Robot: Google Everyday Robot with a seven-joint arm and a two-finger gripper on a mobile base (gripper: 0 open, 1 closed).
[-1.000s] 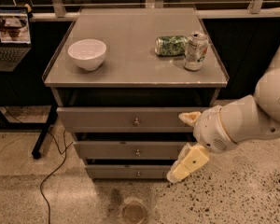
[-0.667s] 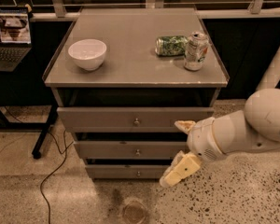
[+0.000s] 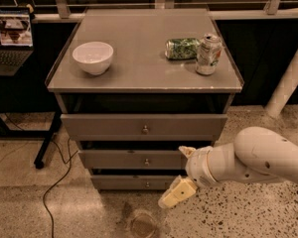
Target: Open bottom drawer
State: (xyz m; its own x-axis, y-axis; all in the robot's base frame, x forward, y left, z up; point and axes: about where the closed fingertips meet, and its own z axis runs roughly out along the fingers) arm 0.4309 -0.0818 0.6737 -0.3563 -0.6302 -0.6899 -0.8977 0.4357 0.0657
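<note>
The grey cabinet has three drawers. The bottom drawer (image 3: 134, 182) is the lowest and narrowest front, with a small silver knob (image 3: 147, 184) at its centre; it looks closed. My gripper (image 3: 182, 175) comes in from the right on a white arm. Its two cream fingers are spread apart, one finger (image 3: 186, 151) up by the middle drawer's right end, the other finger (image 3: 176, 194) down by the bottom drawer's right end. The gripper is empty and sits right of the knob, in front of the drawer fronts.
The middle drawer (image 3: 131, 159) and top drawer (image 3: 144, 127) are above. On the cabinet top (image 3: 139, 76) stand a white bowl (image 3: 93, 57), a green crushed can (image 3: 182, 48) and an upright can (image 3: 208, 54). A laptop (image 3: 10, 38) on a side table is at left; a cable (image 3: 54, 182) crosses the floor.
My gripper and arm have moved left and lower, from beside the top and middle drawers to the right ends of the middle and bottom drawers. The drawers have not moved.
</note>
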